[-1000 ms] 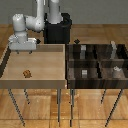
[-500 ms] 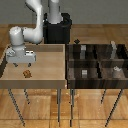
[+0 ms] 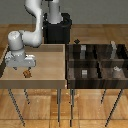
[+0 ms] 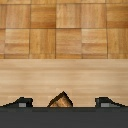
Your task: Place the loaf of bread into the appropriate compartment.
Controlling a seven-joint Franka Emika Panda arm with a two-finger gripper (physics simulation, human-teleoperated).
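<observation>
The blocky tan loaf [image 3: 27,73], dark-crusted, lies on the pale wood-grain tray [image 3: 47,65], between the spread-apart fingertips [image 4: 20,102] of the gripper [image 3: 26,70]. The striped dark bin [image 3: 95,65] sits well apart, a low grey cube [image 3: 84,73] marking one cell.

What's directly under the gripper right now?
The loaf of bread sits on the light wooden tray, between the open fingertips of the gripper. Its lower part is cut off in the wrist view, so contact can't be judged.
</observation>
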